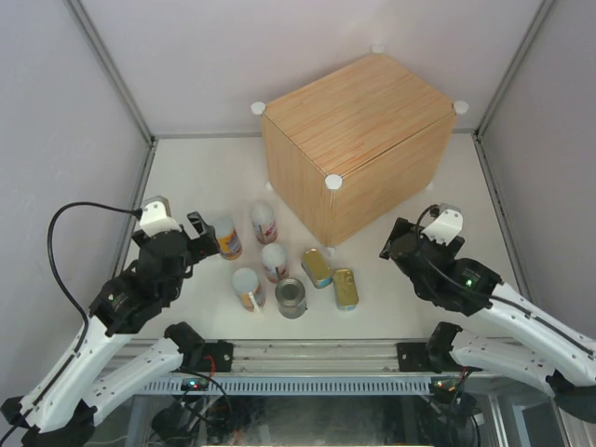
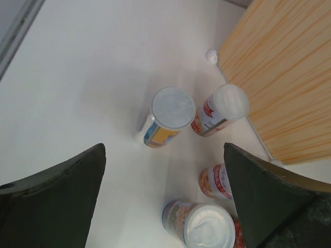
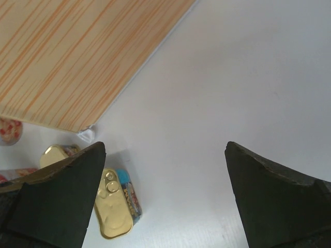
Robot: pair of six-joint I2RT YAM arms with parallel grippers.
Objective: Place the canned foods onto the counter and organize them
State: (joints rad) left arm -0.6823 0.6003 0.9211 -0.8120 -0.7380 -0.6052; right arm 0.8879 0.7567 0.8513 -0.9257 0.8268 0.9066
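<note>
The wood-grain counter (image 1: pixel 354 140) stands at the back of the table with nothing on it. The canned foods stand in front of it: two orange-blue tubes (image 1: pixel 226 237) (image 1: pixel 248 288), two white-red tubes (image 1: pixel 264 223) (image 1: pixel 274 262), a silver-topped can (image 1: pixel 291 298) and two gold tins (image 1: pixel 317 267) (image 1: pixel 345 288). My left gripper (image 1: pixel 200 237) is open and empty, just left of the far orange-blue tube (image 2: pixel 168 116). My right gripper (image 1: pixel 396 240) is open and empty, right of the tins, above bare table, with one tin (image 3: pixel 115 204) at its lower left.
White round caps (image 1: pixel 332 182) mark the counter's corners. Grey walls and metal frame posts (image 1: pixel 112 70) close in the table on three sides. The counter's side face (image 3: pixel 77 51) fills the upper left of the right wrist view.
</note>
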